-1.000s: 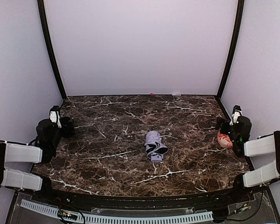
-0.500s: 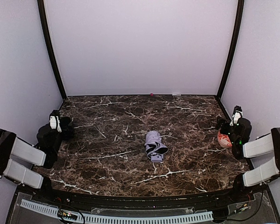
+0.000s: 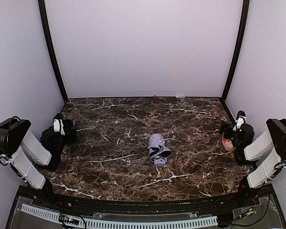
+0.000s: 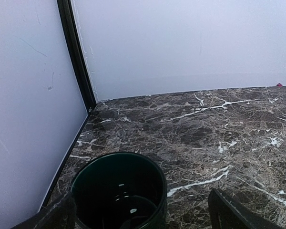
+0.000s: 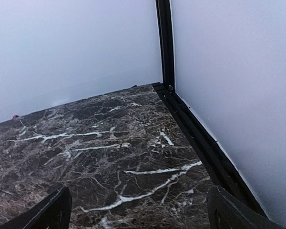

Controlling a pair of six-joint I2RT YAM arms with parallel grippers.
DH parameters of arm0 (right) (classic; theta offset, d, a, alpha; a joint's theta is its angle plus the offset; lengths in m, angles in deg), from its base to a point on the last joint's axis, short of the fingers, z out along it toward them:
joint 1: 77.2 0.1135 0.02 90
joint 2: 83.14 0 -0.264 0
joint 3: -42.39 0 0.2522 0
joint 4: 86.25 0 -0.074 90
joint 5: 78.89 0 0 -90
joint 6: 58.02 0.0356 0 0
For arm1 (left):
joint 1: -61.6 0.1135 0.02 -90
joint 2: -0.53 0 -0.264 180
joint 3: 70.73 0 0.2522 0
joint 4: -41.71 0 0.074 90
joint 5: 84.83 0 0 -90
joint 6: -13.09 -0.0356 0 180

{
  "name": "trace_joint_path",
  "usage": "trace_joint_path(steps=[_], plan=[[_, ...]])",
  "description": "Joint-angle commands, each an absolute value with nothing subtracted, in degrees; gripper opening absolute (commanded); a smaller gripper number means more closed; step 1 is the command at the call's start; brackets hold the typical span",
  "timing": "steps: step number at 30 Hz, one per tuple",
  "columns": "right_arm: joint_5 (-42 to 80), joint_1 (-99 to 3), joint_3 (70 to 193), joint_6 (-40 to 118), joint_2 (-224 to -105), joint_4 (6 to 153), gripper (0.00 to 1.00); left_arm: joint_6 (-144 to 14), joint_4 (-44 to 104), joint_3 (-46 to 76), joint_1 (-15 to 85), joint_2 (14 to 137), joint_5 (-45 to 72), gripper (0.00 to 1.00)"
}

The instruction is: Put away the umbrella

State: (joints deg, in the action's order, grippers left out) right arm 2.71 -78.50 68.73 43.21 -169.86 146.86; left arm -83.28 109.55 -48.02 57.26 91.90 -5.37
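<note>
The umbrella (image 3: 158, 149) lies folded in the middle of the marble table (image 3: 119, 119), a pale lavender bundle with black lining showing; neither wrist view shows it. My left gripper (image 3: 66, 128) is far to its left at the table's left edge, open. Its fingers (image 4: 229, 212) stand wide on either side of a dark green cup (image 4: 119, 191) without touching it. At the right edge my right gripper (image 3: 227, 128) is open too. In its own view the right gripper (image 5: 139, 193) has only bare marble between its fingers (image 5: 229, 210).
The dark cup (image 3: 70, 131) stands by the left wall. A red-and-white patterned disc (image 3: 227, 141) lies under the right wrist. A tiny pink speck (image 3: 155, 96) sits at the foot of the back wall. White walls and black corner posts (image 3: 52, 57) enclose the table.
Both arms have folded back, their white links swinging from nearly level to steeply raised. The grippers stayed open near the table's two side edges. The umbrella has not moved.
</note>
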Motion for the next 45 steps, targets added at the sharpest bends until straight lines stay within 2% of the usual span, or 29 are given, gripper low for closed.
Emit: trace_joint_path(steps=[1,25,31,38,45], plan=[[-1.1,-78.9,67.6,38.0,-170.4,155.4,1.0,-83.8,110.8,-46.2,57.7,91.4,-4.3,0.99],[0.4,-79.0,68.2,37.0,-170.6,155.0,1.0,-84.1,108.0,-44.9,57.8,91.3,-3.1,0.99],[10.3,-78.8,67.9,33.0,-170.7,155.4,1.0,-85.2,114.8,-48.4,57.8,91.6,-0.3,0.99],[6.7,-78.8,69.3,34.4,-170.8,152.9,1.0,-84.4,109.2,-45.7,57.8,91.2,-2.3,0.99],[6.7,-78.8,69.4,34.4,-170.8,152.8,1.0,-84.9,112.1,-47.2,57.8,91.4,-0.9,0.99]])
